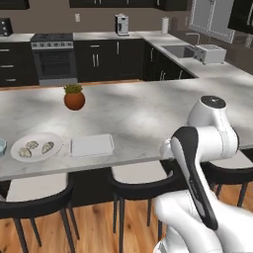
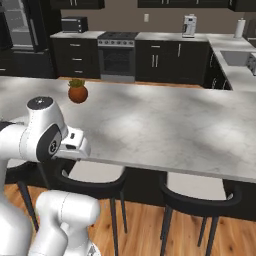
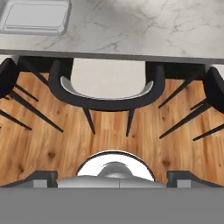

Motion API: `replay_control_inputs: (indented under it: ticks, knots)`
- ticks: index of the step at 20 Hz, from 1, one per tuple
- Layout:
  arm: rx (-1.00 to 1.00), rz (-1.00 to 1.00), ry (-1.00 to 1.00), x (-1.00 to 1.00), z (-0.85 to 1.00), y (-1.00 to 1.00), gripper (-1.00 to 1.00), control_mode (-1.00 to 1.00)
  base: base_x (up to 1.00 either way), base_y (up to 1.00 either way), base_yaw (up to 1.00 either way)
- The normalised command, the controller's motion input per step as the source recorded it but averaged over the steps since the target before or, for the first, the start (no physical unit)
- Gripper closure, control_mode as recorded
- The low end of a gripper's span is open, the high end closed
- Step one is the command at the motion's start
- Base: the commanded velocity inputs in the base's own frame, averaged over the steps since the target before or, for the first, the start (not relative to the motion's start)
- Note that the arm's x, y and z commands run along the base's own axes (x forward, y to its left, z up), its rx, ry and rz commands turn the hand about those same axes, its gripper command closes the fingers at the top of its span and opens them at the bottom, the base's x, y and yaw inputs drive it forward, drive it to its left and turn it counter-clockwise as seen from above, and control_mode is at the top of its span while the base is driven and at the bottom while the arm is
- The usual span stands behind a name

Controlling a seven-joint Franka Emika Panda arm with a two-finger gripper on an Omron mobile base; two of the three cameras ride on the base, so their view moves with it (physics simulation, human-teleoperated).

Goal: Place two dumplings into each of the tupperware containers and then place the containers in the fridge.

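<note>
The dumplings (image 1: 35, 148) sit on a plate (image 1: 54, 137) near the counter's (image 1: 148, 113) front edge, a lidded tub (image 1: 92, 146) just beside it. The gripper (image 3: 112, 177) hangs over a stool (image 3: 107, 85), fingers spread wide, holding nothing. I'd swing left, then come straight down over one dumpling.
</note>
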Motion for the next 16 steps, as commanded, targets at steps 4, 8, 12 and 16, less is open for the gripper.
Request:
replay_control_inputs:
  ticks: [4, 8, 12, 16]
  knots:
    - [0.00, 0.00, 0.00, 0.00, 0.00, 0.00, -1.00, 1.00, -0.16, 0.76, 0.00]
    - [0.00, 0.00, 0.00, 0.00, 0.00, 0.00, -1.00, 1.00, -0.04, 0.69, 0.00]
    - [0.00, 0.00, 0.00, 0.00, 0.00, 0.00, -1.00, 1.00, 0.00, 0.55, 0.00]
    - [0.00, 0.00, 0.00, 0.00, 0.00, 0.00, -1.00, 1.00, 0.00, 0.51, 0.00]
